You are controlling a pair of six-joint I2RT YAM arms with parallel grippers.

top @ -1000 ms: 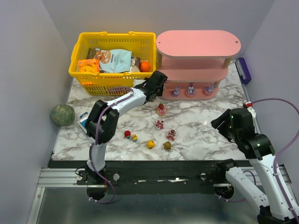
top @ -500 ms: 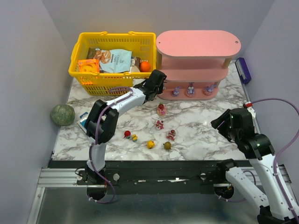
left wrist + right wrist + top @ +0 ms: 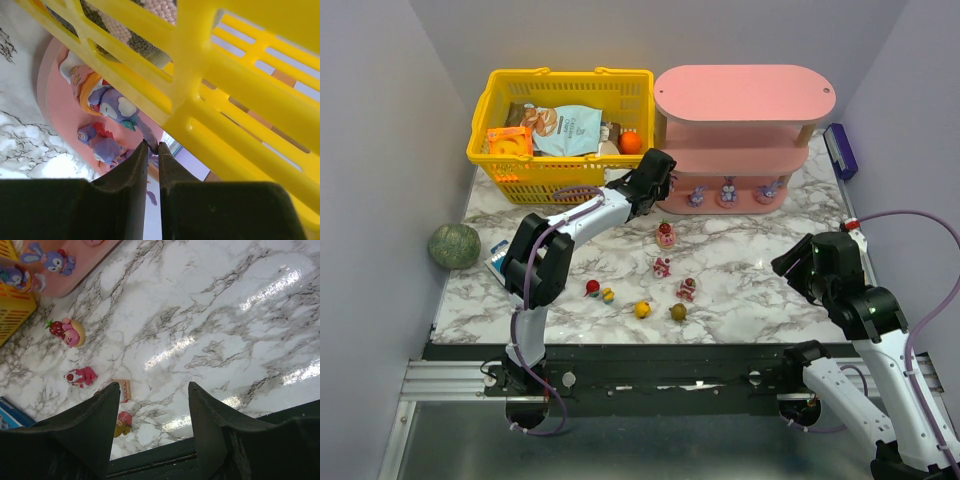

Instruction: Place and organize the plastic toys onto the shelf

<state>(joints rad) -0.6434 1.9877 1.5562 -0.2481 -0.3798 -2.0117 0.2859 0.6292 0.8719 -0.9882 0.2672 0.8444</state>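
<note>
Left gripper (image 3: 658,172) sits at the left end of the shelf (image 3: 745,95), low by the bottom board, with the yellow basket (image 3: 560,75) just beside it on the other side. Left wrist view: fingers (image 3: 131,175) nearly together, only a thin slit between them; a purple bunny ear shows at the tips, and it cannot be told whether anything is pinched. The basket wall fills the upper right of that view; two purple bunny toys (image 3: 112,107) lie beyond the tips on the pink bottom board. Top view: three bunny toys on the bottom tier, spaced along its front; the top board is bare, and the middle board's surface is mostly hidden. Seven plastic toys rest on the marble table (image 3: 770,240) in front of the shelf: three pink strawberry-topped toys (image 3: 666,235) in a loose line running toward the near edge, and four small round toys (image 3: 643,309) in a row near that edge, red, yellow, yellow, olive from left to right. Right gripper (image 3: 155,390) hovers over the right near part of the table, jaws wide apart, nothing between them, well apart from the toys. Green speckled ball (image 3: 454,245) lies off the table's left edge.
</note>
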